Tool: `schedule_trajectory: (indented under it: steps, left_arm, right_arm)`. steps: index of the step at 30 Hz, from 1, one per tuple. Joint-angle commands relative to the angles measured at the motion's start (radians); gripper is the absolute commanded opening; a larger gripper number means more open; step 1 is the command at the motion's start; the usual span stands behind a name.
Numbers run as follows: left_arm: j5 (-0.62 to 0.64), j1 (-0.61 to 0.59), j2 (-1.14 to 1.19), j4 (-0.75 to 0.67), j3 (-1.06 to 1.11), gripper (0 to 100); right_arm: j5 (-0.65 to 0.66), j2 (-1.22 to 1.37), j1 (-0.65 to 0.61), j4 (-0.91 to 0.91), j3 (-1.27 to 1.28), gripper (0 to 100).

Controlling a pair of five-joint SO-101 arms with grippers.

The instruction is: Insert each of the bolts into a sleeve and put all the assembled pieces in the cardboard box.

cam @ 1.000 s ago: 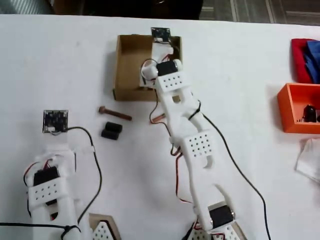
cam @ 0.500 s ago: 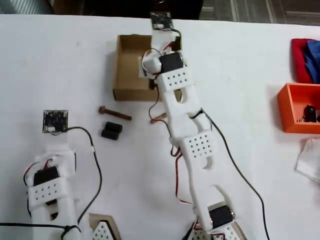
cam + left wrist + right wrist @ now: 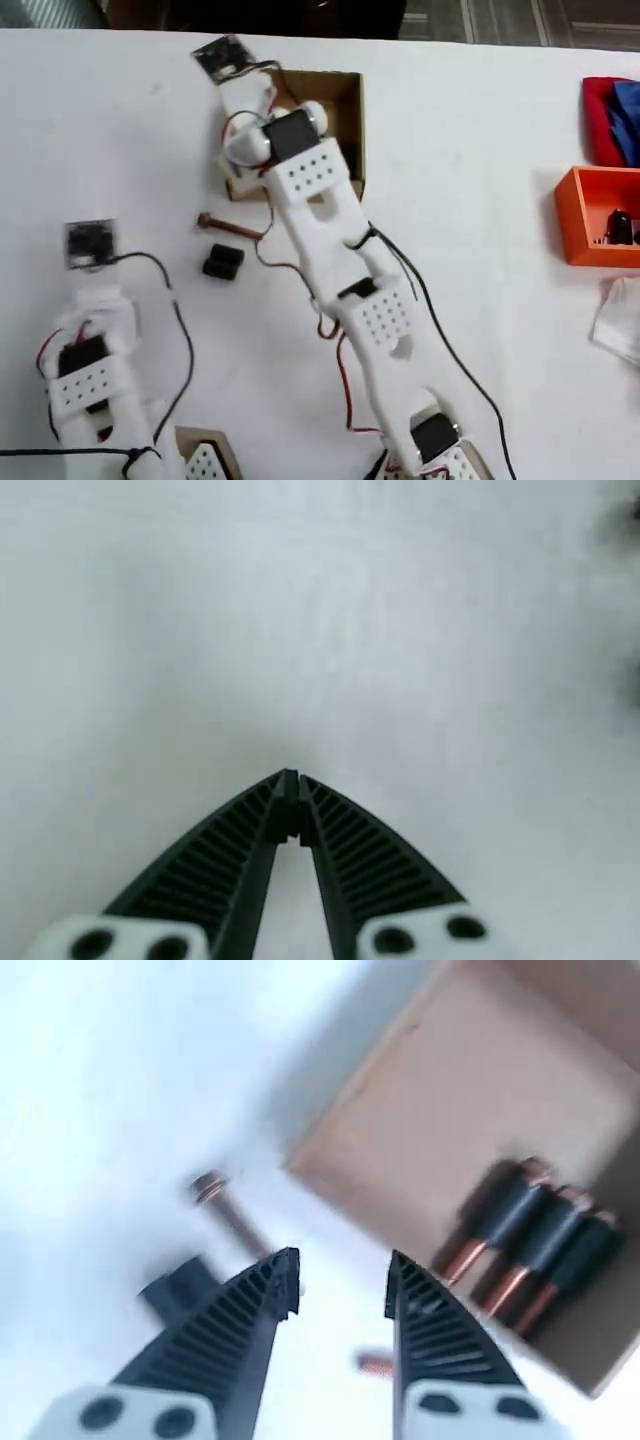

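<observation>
The cardboard box [image 3: 345, 100] stands at the back of the white table, and the right arm [image 3: 300, 170] lies over its front left corner. In the right wrist view my right gripper [image 3: 342, 1265] is open and holds nothing, above the box's [image 3: 450, 1110] outer edge. Three assembled pieces [image 3: 545, 1235] lie side by side inside the box. A loose bolt [image 3: 230, 225] [image 3: 225, 1210] and two black sleeves [image 3: 222, 262] [image 3: 175, 1285] lie on the table in front of the box. A further copper bolt end [image 3: 375, 1363] shows between the fingers. My left gripper [image 3: 290, 785] is shut over bare table.
The left arm [image 3: 85, 375] sits near the front left. An orange bin [image 3: 600, 215] stands at the right edge, with a red and blue cloth [image 3: 612, 110] behind it and crumpled white paper [image 3: 620, 315] in front.
The right arm has swung left, from the box's right side to its front left corner. The left arm has drifted slightly left.
</observation>
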Motion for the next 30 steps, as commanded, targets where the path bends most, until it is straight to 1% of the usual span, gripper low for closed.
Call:
schedule_trajectory:
  steps: [1, 3, 5, 6, 10, 18, 22, 25, 30]
  left_arm:
    - [0.121, -0.17, -0.014, -0.097, -0.01, 3]
    - [0.172, -0.249, -0.014, -0.14, -0.01, 3]
    - [0.216, -0.284, -0.014, -0.158, -0.01, 3]
    - [0.23, -0.288, -0.014, -0.16, -0.012, 3]
    - [0.247, -0.287, -0.012, -0.17, -0.012, 3]
    - [0.245, -0.284, -0.014, -0.17, -0.012, 3]
    - [0.244, -0.245, -0.011, -0.167, -0.01, 3]
    - [0.244, -0.238, -0.011, -0.164, -0.01, 3]
    - [0.244, -0.238, -0.014, -0.164, -0.01, 3]
  right_arm:
    - [0.011, -0.189, -0.038, 0.024, 0.262, 12.7]
    - [0.012, -0.214, -0.056, 0.021, 0.39, 12.7]
    - [0.031, -0.214, -0.082, 0.002, 0.476, 12.7]
    - [0.069, -0.206, -0.096, -0.015, 0.512, 12.7]
    - [0.292, -0.147, -0.162, -0.081, 0.574, 12.6]
    - [0.31, -0.059, -0.171, -0.225, 0.572, 12.6]
    - [0.327, -0.03, -0.17, -0.282, 0.572, 12.6]
    - [0.39, 0.001, -0.17, -0.295, 0.572, 12.6]
    - [0.4, 0.047, -0.163, -0.297, 0.572, 12.6]
